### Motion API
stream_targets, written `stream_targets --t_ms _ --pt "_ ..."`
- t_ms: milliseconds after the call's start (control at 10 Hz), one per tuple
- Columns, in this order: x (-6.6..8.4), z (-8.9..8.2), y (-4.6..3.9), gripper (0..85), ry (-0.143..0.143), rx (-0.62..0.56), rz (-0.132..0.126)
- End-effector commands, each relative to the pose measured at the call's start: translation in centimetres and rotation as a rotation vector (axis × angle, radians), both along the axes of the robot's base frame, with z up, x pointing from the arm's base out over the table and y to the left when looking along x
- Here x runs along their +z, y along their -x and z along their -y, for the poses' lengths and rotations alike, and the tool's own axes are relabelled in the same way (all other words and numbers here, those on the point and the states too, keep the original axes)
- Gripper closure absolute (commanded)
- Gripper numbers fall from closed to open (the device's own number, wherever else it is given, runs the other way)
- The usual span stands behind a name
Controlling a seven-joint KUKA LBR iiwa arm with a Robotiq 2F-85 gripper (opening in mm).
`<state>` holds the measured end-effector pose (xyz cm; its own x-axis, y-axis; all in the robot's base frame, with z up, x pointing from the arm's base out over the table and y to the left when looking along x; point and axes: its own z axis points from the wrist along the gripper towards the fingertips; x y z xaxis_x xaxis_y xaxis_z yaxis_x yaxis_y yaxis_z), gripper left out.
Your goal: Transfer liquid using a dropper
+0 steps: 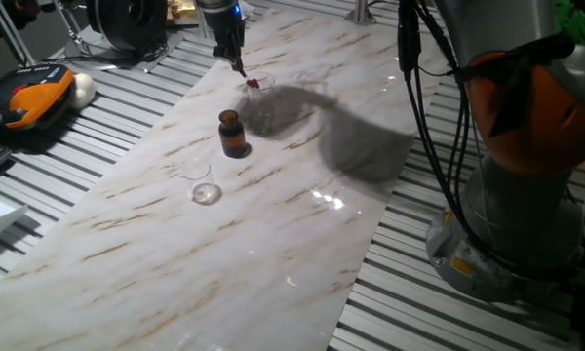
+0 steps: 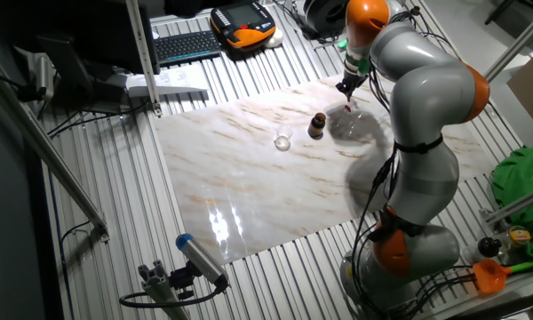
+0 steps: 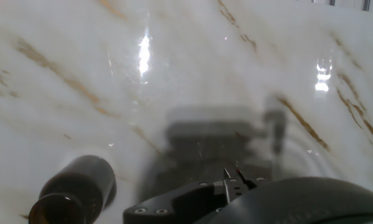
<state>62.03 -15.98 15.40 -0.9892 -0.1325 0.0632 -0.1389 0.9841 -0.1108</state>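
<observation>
Marble surface (image 1: pixel 273 253), near to far: small clear glass (image 1: pixel 206 192), amber bottle (image 1: pixel 233 134) open, then my end effector (image 1: pixel 237 64) shut but empty above the dropper (image 1: pixel 242 70), which stands in a second clear glass (image 1: pixel 256 86). I judge I'm not dispensing; next, grip the dropper.

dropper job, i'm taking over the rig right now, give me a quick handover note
Gripper: shut on nothing, just above the red-topped dropper standing in a clear glass at the far end of the marble board.
Brown bottle: upright and open, a little nearer than that glass.
Second clear glass: nearer again, standing apart from the bottle.
Done: gripper brought over the dropper in the far glass.
Left: I cannot tell whether liquid has been released; check, grip the dropper, then finish the transfer and set the dropper down.
</observation>
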Motion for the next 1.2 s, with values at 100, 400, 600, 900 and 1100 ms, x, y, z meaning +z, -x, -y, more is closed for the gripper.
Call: stream_targets --t_ms 100,400,600,900,1100 --pt "1.0 -0.2 0.04 85.0 -0.002 -0.008 0.006" --pt "2.0 0.0 -0.2 85.0 -0.003 -0.003 0.01" --pt "3.0 0.0 -0.55 85.0 0.003 -0.005 0.004" --pt "4.1 0.0 -0.83 85.0 0.011 -0.014 0.007" --pt "5.3 0.1 -1.21 85.0 0.001 -0.028 -0.002"
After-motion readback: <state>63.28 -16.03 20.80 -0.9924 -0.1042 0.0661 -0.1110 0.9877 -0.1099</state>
